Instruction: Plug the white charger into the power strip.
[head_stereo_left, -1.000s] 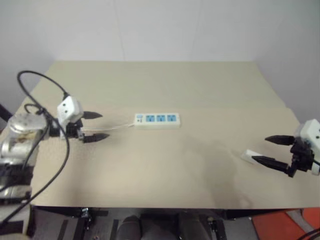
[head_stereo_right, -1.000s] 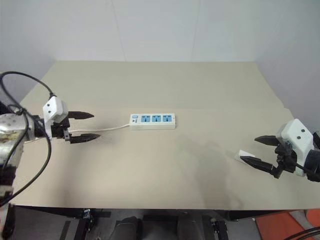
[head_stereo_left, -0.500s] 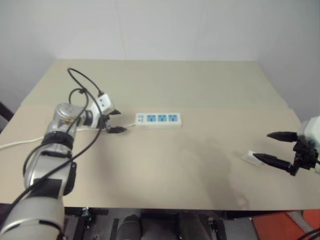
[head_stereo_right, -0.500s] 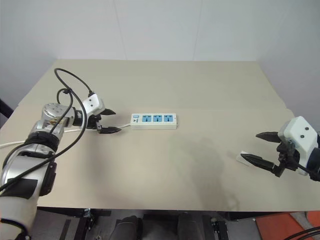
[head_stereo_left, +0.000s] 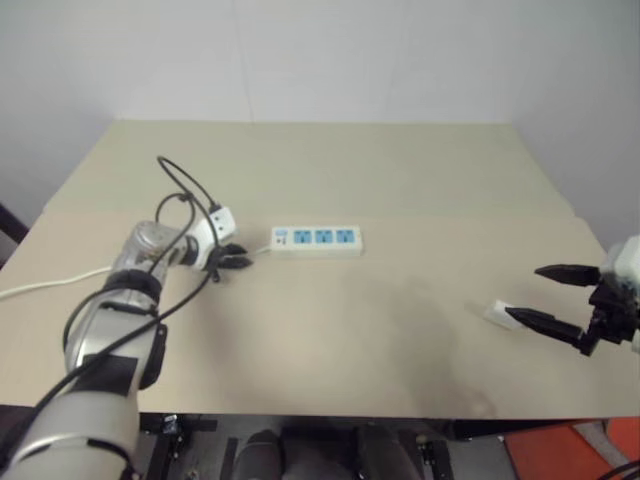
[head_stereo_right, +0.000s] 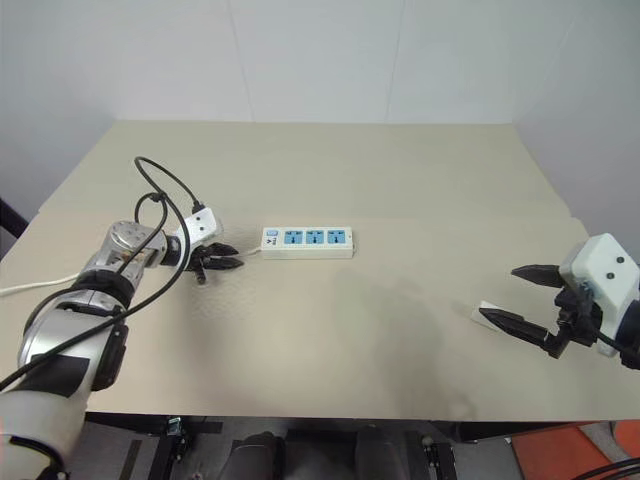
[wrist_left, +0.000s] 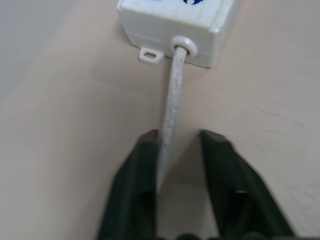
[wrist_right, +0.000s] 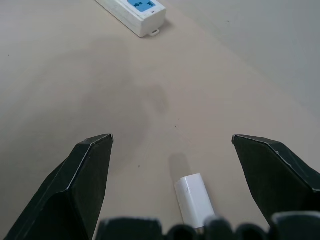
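White charger (wrist_right: 195, 201) lies on the surface (head_stereo_left: 400, 180) at the right, below the right gripper's (head_stereo_left: 548, 296) released fingers, ungrasped. Left gripper (wrist_left: 176, 150) has its fingers closing around the cord (wrist_left: 170, 110) beside the power strip (head_stereo_left: 316, 240). Next move likely: close on the cord

I see the strip (head_stereo_right: 307, 242) lying flat near the middle of the table (head_stereo_right: 330, 170), its cord (head_stereo_right: 30, 288) running off toward the left edge. My left gripper (head_stereo_right: 225, 257) sits just beside the strip's cord end, jaws nearly together. My right gripper (head_stereo_right: 520, 297) is well apart at the right, jaws spread wide above the charger (head_stereo_right: 489, 314).
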